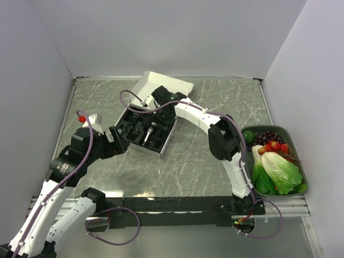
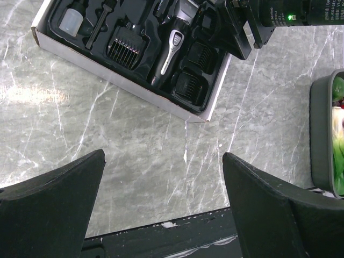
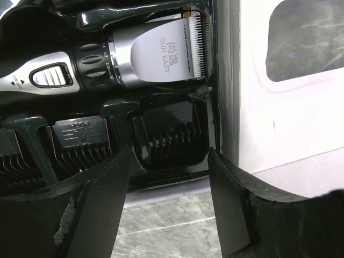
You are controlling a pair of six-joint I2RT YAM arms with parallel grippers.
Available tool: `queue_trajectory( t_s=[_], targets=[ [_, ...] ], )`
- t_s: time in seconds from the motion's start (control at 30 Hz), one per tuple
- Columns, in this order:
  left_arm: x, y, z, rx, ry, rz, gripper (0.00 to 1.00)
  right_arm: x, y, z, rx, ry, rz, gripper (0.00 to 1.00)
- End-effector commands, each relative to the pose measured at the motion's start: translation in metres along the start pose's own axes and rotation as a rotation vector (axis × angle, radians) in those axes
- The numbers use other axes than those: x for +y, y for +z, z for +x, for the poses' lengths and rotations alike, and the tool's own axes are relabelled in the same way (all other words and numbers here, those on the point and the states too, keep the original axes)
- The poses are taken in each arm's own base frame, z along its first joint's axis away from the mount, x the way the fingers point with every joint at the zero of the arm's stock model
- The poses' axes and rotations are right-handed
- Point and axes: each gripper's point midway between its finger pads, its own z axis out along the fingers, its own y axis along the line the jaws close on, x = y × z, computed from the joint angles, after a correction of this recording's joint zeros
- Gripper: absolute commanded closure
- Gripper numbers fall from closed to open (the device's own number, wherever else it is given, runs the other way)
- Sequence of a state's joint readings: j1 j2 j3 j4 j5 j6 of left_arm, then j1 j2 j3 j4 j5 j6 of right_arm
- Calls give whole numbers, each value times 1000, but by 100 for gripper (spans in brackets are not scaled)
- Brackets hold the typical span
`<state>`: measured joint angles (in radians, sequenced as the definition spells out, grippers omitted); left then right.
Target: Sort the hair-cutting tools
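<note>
Now right hand [image 3: 169, 156] hangs spread over a comb attachment [image 3: 172, 134] (beside the clipper [image 3: 156, 54]), left hand [image 2: 164, 158] spread too.

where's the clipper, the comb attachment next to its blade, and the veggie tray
hair clipper [image 3: 161, 54]: right wrist view, on its silver blade head
comb attachment [image 3: 172, 134]: right wrist view, on its toothed face
veggie tray [image 2: 318, 134]: left wrist view, on its side wall

A white box [image 1: 161, 81], lid open, sits on the grey marble tabletop [image 1: 188, 161]. At the right edge a green bin [image 1: 271, 128] holds lettuce [image 1: 279, 171], dark grapes [image 1: 267, 136] and red fruit [image 1: 275, 145].
</note>
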<state>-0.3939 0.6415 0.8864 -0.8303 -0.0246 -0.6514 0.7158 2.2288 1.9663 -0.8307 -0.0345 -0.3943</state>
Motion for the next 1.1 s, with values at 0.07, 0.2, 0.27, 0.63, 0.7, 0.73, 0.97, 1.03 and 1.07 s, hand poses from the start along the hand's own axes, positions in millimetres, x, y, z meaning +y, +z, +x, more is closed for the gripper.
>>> queue_trajectory(
  t_s=[0.07,0.2,0.27,0.63,0.7,0.73,0.97,1.03,1.07],
  targets=[
    [-6,-5,-11,-42,-13,17,4,7,12,7,36,-12,-21,32],
    [-7,-4,-12,-44,-11,19,4,5,-3,-4,-2,-7,-8,32],
    [-7,-4,-13,-45,-10,20,4,4,-15,-11,-28,-6,-3,31],
    [-9,-2,-13,-49,-14,33,4,22,-47,-27,-93,27,-10,55],
    [-10,-1,-13,-50,-13,35,4,25,-45,-24,-80,35,-17,61],
    [-9,-1,-13,-49,-14,33,3,28,-44,-23,-73,32,-26,65],
    [-10,-2,-12,-46,-9,35,4,31,-32,-19,-61,61,-31,94],
    [-9,-2,-12,-45,-8,31,3,30,-31,-22,-63,66,-23,100],
    [-9,-3,-12,-46,-6,32,4,27,-29,-22,-60,71,-10,100]
  ],
)
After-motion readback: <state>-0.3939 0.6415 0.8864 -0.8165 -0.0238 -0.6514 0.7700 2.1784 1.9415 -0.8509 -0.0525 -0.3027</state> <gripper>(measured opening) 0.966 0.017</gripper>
